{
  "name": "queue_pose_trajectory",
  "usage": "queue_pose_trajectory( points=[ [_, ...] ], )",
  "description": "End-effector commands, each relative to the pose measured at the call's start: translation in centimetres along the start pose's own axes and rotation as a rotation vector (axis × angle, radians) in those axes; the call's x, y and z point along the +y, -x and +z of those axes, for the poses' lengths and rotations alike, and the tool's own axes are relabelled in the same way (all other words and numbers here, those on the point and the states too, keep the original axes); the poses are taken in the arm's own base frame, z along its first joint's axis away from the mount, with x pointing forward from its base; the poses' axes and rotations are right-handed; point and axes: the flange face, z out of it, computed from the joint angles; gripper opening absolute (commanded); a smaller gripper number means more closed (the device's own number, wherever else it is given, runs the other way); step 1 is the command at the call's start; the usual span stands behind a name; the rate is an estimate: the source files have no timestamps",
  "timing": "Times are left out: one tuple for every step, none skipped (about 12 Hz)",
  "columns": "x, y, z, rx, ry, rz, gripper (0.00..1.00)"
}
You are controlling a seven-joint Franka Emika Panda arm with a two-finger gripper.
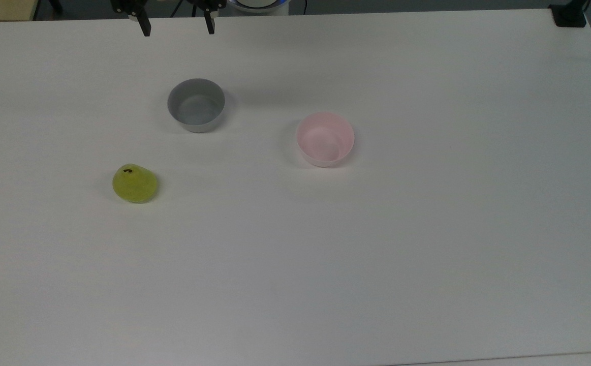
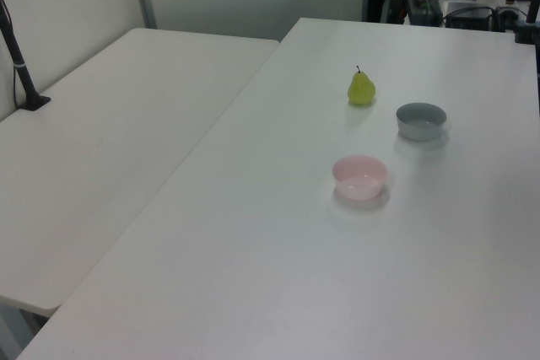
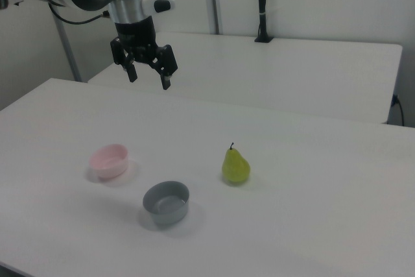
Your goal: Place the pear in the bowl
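The yellow-green pear (image 1: 134, 183) stands upright on the white table (image 1: 376, 254), at the top view's left; it also shows as the pear (image 2: 361, 88) and the pear (image 3: 236, 165). The pale pink bowl (image 1: 324, 139) sits empty near the table's middle, seen too as the bowl (image 2: 359, 177) and the bowl (image 3: 109, 161). My gripper (image 1: 177, 28) hangs open at the top view's upper edge, well above the table and far from the pear. In the right view the gripper (image 3: 148, 77) hovers high, with nothing between its fingers.
A grey bowl (image 1: 196, 105) stands empty between the gripper and the pear in the top view, also seen as the grey bowl (image 3: 166, 202). A second white table (image 2: 101, 149) adjoins at the left view's left. A black clamp (image 1: 568, 15) sits at the table's corner.
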Motion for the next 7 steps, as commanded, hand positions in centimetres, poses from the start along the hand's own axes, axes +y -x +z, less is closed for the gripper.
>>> queue_pose_trajectory(
  points=[
    [-0.37, -0.16, -0.29, -0.003, -0.018, -0.006, 1.0],
    [-0.38, -0.16, -0.35, -0.003, -0.018, -0.008, 1.0],
    [-0.21, -0.1, -0.45, -0.002, -0.018, -0.005, 1.0],
    [-0.04, -0.07, -0.46, -0.001, -0.017, -0.002, 1.0],
    [-0.04, -0.06, -0.45, -0.003, -0.018, -0.002, 1.0],
    [-0.04, -0.04, -0.44, -0.004, -0.018, -0.005, 1.0],
    [-0.03, 0.02, -0.44, -0.006, -0.017, -0.016, 1.0]
  ],
)
